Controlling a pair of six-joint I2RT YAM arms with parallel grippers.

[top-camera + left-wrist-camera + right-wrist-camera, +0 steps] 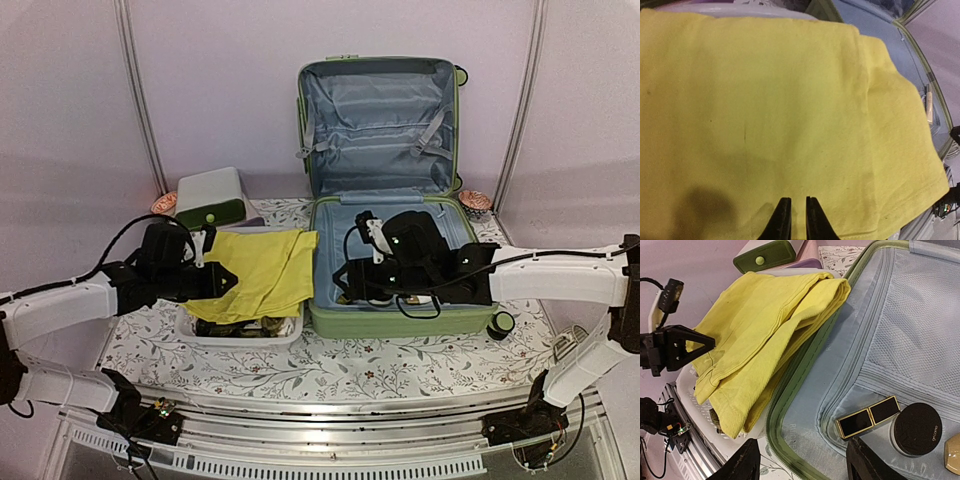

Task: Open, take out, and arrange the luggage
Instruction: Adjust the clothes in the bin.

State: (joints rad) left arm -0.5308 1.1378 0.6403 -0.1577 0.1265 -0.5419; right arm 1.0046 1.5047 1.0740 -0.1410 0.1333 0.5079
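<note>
While the luggage (390,322) is lying open on the right part of the flower-patterned table (330,378), its lid is standing upright against the back wall and showing grey-blue lining and straps. Its lower half is resting flat with the green front wall facing the arms. The right arm is reaching in from the right across that lower half. The right gripper (802,460) is hovering with its fingers spread wide over the lining at the left side, close to the green zippered rim. Near its right-hand finger in the right wrist view, a black-and-gold rectangular case (868,416) is lying on the lining. A round jar with a black lid (916,429) is sitting just beside the case. Left of the luggage, a folded yellow garment (262,272) is lying over a white basket (240,335), and its right edge is resting on the luggage's left rim. The left gripper (796,220) is hanging low over the left part of the garment, its fingers drawn almost together with only a thin slit between them. Whether any cloth is caught in that slit I cannot tell. A small white-and-green box (212,197) is sitting behind the basket, near the back wall and apart from the luggage.
</note>
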